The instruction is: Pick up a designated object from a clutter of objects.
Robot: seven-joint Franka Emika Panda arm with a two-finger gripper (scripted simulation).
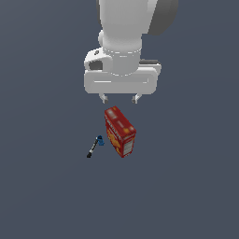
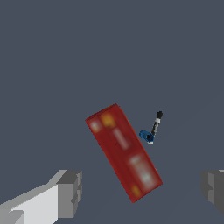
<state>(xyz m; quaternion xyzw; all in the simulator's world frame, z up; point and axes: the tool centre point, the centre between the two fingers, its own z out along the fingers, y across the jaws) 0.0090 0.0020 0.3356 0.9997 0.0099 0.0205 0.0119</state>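
In the exterior view we look down from well back and high, facing the arm head-on — its gripper [image 1: 120,99] hangs above the red box [image 1: 120,131] and the marker [image 1: 94,146] on the grey floor [image 1: 42,186]. From the wrist view we look straight down past the fingertips [image 2: 70,192] and sit nearer. Both views share the box [image 2: 123,151], the marker [image 2: 153,128] and the floor [image 2: 52,65] around them.

obstacle: red box [image 1: 120,131] just beside pen [image 1: 94,146] | free: open floor [image 1: 42,186] on pen's other sides
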